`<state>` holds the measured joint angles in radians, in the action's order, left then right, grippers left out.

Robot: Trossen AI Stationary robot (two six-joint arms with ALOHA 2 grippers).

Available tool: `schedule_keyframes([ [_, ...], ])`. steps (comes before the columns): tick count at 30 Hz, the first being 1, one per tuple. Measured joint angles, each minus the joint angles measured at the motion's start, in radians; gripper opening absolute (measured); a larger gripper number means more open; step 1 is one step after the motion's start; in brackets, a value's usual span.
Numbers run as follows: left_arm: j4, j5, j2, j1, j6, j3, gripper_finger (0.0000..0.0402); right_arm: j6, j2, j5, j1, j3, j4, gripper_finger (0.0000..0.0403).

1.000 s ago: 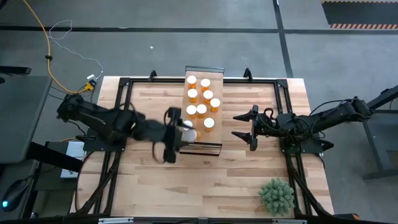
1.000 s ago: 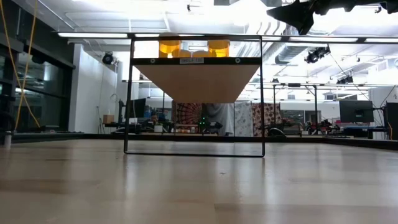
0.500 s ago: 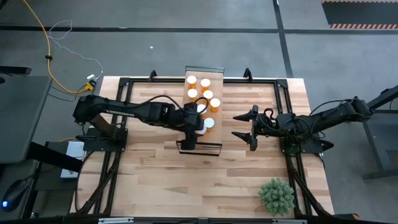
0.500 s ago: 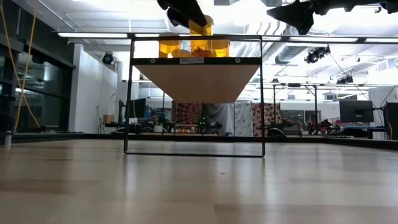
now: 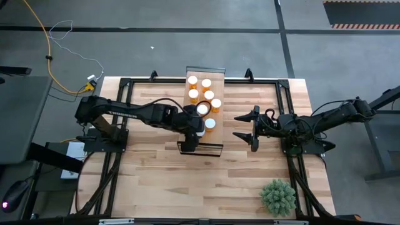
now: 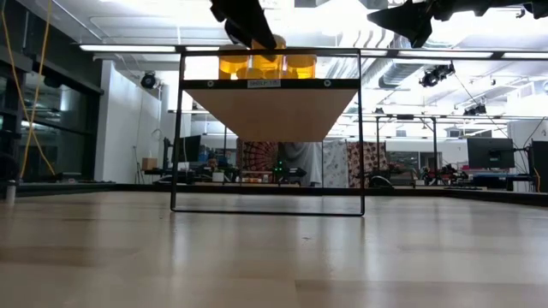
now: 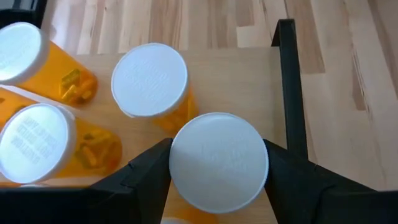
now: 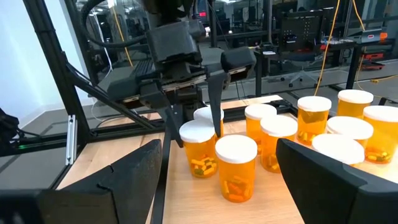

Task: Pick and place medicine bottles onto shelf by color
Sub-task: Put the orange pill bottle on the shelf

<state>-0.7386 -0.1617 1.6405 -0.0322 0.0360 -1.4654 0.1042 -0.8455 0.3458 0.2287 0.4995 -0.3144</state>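
Note:
The shelf (image 5: 209,142) is a narrow light-wood board on a dark frame at the table's middle. Several orange medicine bottles (image 5: 206,94) with white caps stand on their bases on it. My left gripper (image 5: 195,127) is over the board's near end, shut on one more bottle (image 7: 219,163), which its wrist mostly hides from above. That bottle is beside another bottle (image 7: 149,79), near the middle of the board's near end. My right gripper (image 5: 250,127) hovers open to the right of the shelf, touching nothing. My left gripper pinches the bottle between its two fingers (image 8: 216,118) at the white cap (image 7: 186,163) and the top of the orange body. The fingers come from above, pointing down. The bottle (image 8: 198,149) is upright with its base at board level; whether it rests there I cannot tell.
A small green plant (image 5: 277,196) stands at the table's near right corner. Bare board (image 7: 236,81) lies between the held bottle and the frame rail (image 7: 291,106). In the low view the shelf (image 6: 270,107) stands high on thin legs, with open tabletop (image 6: 274,257) before it.
My left arm has swung from left of the shelf toward its near end, carrying the bottle. It then moved down, so the bottle sank from above the standing bottles to their level. My right arm has kept still.

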Motion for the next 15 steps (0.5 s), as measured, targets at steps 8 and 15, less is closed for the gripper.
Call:
schedule_keyframes([
  [8, 0.002, -0.007, 0.000, 0.000, 0.000, 0.000, 0.0240, 0.000, 0.000, 0.000, 0.000, 0.000, -0.001, 0.0307],
  [15, 0.005, -0.012, 0.000, 0.000, 0.001, -0.001, 0.0280, 0.000, 0.000, 0.000, 0.000, 0.000, -0.002, 0.0307],
])
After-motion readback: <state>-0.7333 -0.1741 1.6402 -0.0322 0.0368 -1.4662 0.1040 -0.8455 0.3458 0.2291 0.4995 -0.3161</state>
